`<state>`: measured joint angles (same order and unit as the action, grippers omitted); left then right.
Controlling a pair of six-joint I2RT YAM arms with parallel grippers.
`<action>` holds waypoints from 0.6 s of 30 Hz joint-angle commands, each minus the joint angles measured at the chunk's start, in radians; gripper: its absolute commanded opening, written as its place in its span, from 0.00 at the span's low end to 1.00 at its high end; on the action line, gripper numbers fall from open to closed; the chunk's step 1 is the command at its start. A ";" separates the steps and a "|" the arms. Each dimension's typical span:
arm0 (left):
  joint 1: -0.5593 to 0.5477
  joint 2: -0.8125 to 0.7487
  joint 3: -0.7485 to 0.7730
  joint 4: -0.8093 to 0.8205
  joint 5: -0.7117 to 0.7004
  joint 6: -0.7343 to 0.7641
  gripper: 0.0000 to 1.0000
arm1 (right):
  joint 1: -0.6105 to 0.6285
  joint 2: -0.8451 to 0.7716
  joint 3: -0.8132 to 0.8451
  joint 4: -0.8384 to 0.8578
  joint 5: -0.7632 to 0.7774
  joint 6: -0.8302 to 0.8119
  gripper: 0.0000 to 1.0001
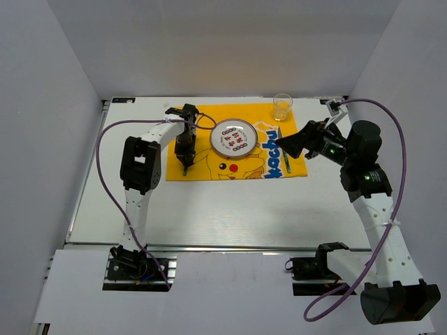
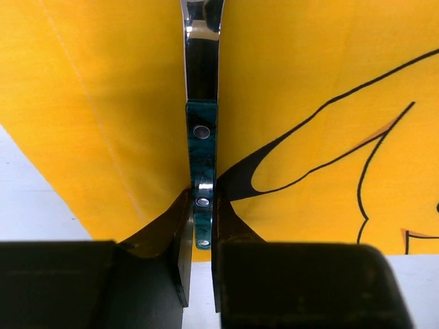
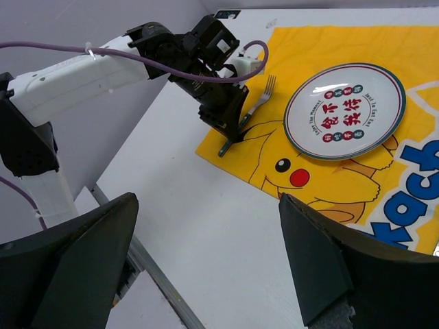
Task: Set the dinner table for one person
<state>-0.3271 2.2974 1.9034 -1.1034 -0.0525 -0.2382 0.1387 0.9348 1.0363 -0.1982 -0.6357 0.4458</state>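
The white dinner table (image 1: 209,209) carries a yellow Pikachu placemat (image 1: 209,166). A round printed plate (image 1: 232,137) sits at the mat's middle. My left gripper (image 1: 185,162) points down at the mat's left part, its fingers closed on the green riveted handle of a fork (image 2: 202,130). The fork lies flat on the mat, tines pointing away, left of the plate (image 3: 345,111). It also shows in the right wrist view (image 3: 257,103). My right gripper (image 1: 281,143) hovers over the mat's right side, wide open and empty (image 3: 208,199).
A clear glass (image 1: 282,107) stands at the mat's far right corner. A thin green-handled utensil (image 1: 285,159) lies along the mat's right edge, below my right gripper. A metal rail (image 1: 209,245) runs along the table's front edge. White walls enclose three sides.
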 commanded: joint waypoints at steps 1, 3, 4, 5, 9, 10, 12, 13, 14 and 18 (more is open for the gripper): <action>0.000 -0.079 -0.021 -0.012 -0.058 -0.007 0.13 | 0.002 -0.018 0.042 0.002 -0.016 0.010 0.89; 0.000 -0.081 -0.023 -0.010 -0.055 -0.010 0.13 | 0.002 -0.016 0.044 0.002 -0.021 0.010 0.89; 0.000 -0.081 -0.024 -0.012 -0.063 -0.013 0.13 | 0.004 -0.014 0.047 0.002 -0.019 0.011 0.89; 0.000 -0.082 -0.024 -0.013 -0.060 -0.013 0.13 | 0.001 -0.016 0.048 0.002 -0.021 0.011 0.89; 0.000 -0.085 -0.029 -0.012 -0.058 -0.012 0.26 | 0.002 -0.016 0.053 0.002 -0.025 0.013 0.89; 0.000 -0.087 -0.029 -0.010 -0.055 -0.010 0.28 | 0.001 -0.016 0.053 0.002 -0.025 0.013 0.89; 0.000 -0.095 -0.029 -0.004 -0.035 -0.010 0.35 | 0.002 -0.016 0.051 0.002 -0.025 0.014 0.89; 0.000 -0.099 -0.027 -0.001 -0.030 -0.012 0.46 | 0.002 -0.016 0.048 0.003 -0.025 0.014 0.89; 0.000 -0.108 -0.024 0.000 -0.026 -0.015 0.51 | 0.002 -0.016 0.050 0.002 -0.028 0.014 0.89; 0.000 -0.156 -0.030 0.008 -0.023 -0.038 0.84 | 0.004 -0.016 0.054 -0.001 -0.027 0.013 0.89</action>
<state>-0.3256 2.2734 1.8824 -1.1034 -0.0784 -0.2562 0.1387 0.9348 1.0447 -0.2111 -0.6403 0.4614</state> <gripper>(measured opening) 0.814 0.889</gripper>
